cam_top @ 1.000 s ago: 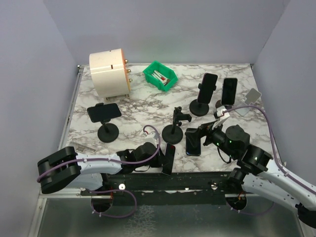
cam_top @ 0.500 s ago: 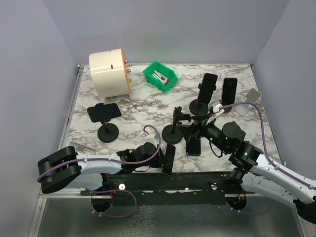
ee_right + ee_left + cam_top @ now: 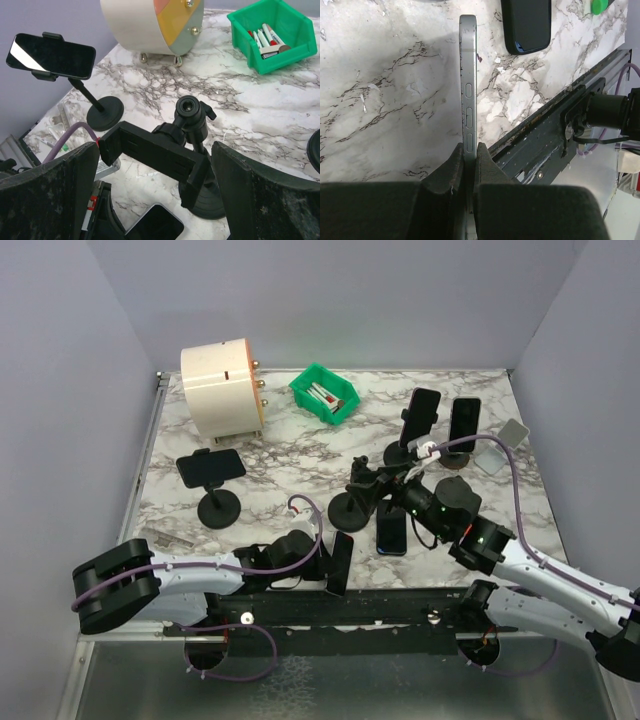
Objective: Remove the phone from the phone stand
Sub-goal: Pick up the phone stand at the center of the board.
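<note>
The left hand (image 3: 469,150) pinches the phone (image 3: 468,75) by its thin edge, low over the bench (image 3: 380,90) near the front. The right hand (image 3: 155,172) gapes wide around the empty stand (image 3: 189,112). Best, I think, to lay the phone flat slowly before letting go.

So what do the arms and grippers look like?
The left arm and right arm have white links, bulky black joints and looping purple cables. The left gripper and right gripper are black, with thick matte fingers.
</note>
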Controlling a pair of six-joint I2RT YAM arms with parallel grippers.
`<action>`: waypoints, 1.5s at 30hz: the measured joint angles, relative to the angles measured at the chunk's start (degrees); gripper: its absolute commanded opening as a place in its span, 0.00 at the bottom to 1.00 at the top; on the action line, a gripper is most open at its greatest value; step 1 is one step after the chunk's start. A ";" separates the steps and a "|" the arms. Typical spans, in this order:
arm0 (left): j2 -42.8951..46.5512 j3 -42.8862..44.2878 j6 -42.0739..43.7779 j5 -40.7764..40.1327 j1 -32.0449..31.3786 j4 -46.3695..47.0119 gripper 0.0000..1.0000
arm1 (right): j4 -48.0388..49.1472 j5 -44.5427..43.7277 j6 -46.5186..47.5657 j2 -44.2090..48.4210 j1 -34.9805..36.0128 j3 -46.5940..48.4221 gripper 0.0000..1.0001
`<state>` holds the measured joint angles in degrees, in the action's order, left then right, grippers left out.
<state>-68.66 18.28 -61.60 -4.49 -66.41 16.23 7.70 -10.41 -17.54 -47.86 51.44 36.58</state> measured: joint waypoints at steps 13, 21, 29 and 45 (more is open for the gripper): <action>0.55 -0.11 0.13 0.00 0.00 0.00 0.00 | -1.64 -0.98 -1.51 -5.11 0.00 4.87 0.80; 0.76 -0.11 0.17 0.00 0.00 0.00 0.00 | -9.25 -0.85 -1.92 -5.62 0.00 9.66 0.58; 0.79 -0.11 0.59 -0.02 -0.04 0.00 0.00 | -18.10 -0.96 -0.94 -4.79 0.00 15.54 0.52; 0.66 -0.11 2.16 -0.04 -0.04 0.04 0.00 | -26.34 -19.37 9.14 -0.48 0.15 29.88 0.43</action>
<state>-68.01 18.17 -59.44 -4.54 -66.46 16.27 -18.63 -29.78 -8.40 -48.34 51.59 66.46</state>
